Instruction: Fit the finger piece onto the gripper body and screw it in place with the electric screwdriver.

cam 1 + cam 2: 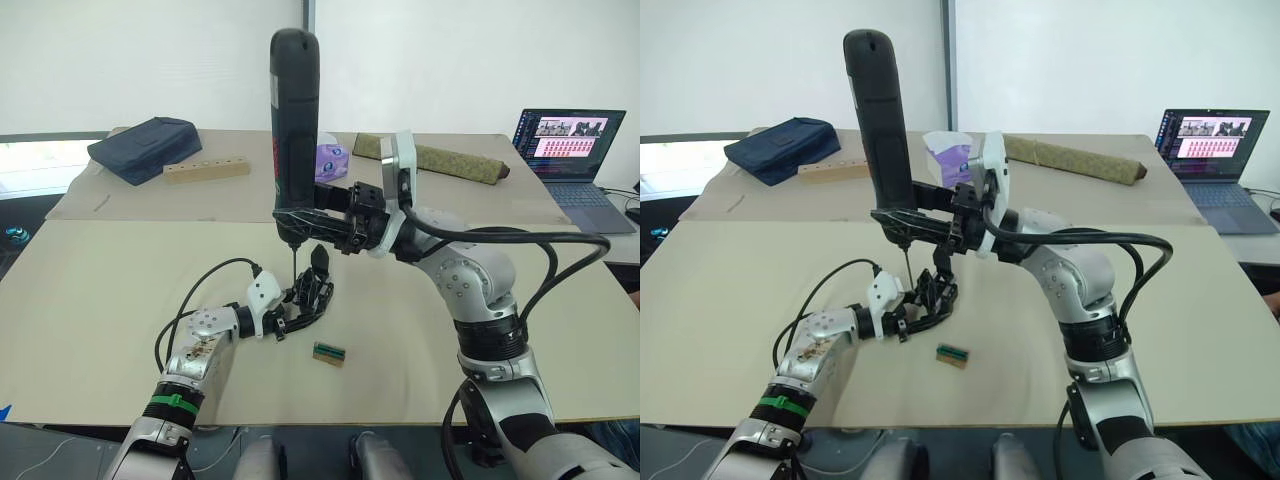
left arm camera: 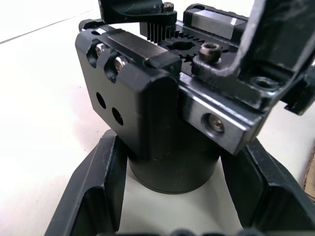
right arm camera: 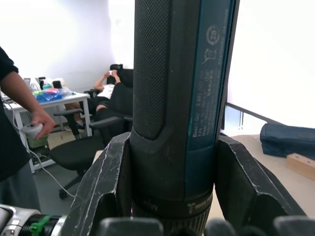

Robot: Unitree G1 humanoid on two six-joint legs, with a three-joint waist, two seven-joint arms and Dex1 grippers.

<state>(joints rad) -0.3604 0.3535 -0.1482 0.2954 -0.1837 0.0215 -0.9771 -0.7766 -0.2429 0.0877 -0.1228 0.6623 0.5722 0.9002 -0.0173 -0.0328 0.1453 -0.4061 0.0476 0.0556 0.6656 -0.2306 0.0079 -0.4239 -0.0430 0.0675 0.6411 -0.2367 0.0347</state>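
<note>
Holding electric screwdriver (image 1: 294, 120) upright, right end effector (image 1: 318, 222) over gripper body (image 1: 312, 288).

The matte-black electric screwdriver (image 1: 294, 120) stands upright, rounded end up, its thin bit pointing down onto the small black gripper body (image 1: 312, 290), which rests on the table with its pointed prong raised.

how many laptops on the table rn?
1. A single open laptop sits at the far right corner of the table, screen lit, beyond the olive-green roll. Anything past the frame edges can't be checked.
</note>
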